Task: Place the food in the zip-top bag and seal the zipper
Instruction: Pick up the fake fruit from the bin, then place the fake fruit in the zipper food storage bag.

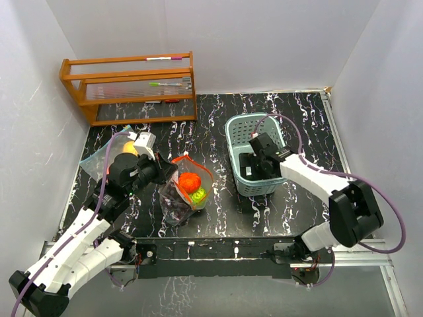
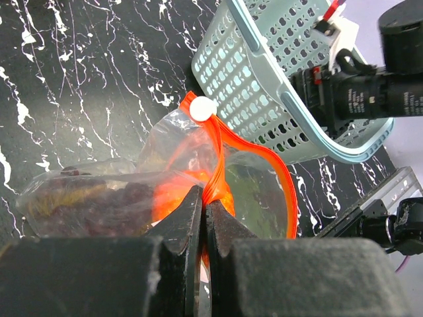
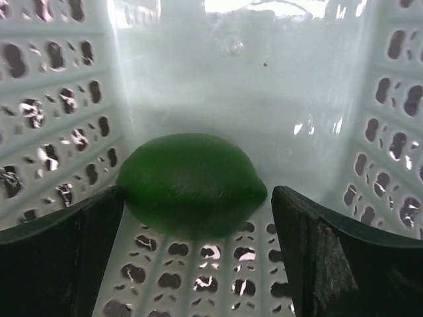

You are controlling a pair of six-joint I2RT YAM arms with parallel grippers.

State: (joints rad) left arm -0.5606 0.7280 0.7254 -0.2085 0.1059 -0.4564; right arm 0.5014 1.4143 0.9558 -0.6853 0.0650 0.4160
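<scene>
A clear zip-top bag [image 1: 186,191] with an orange zipper rim lies mid-table. It holds an orange-red fruit [image 1: 190,182], a bumpy green fruit [image 1: 199,195] and dark grapes [image 1: 173,202]. My left gripper [image 1: 165,173] is shut on the bag's orange rim [image 2: 218,173] and holds the mouth open; the white slider [image 2: 203,109] sits at the rim's far end. My right gripper [image 1: 254,169] is open inside the teal basket [image 1: 232,140]. In the right wrist view a smooth dark green fruit [image 3: 192,181] lies on the basket floor between its fingers [image 3: 330,251]. A yellow fruit [image 1: 130,149] lies behind my left wrist.
A second clear bag [image 1: 98,160] lies at the left edge under the yellow fruit. A wooden rack [image 1: 129,86] with pens stands at the back left. White walls close in the table on three sides. The basket wall [image 2: 258,79] stands just beyond the bag's mouth.
</scene>
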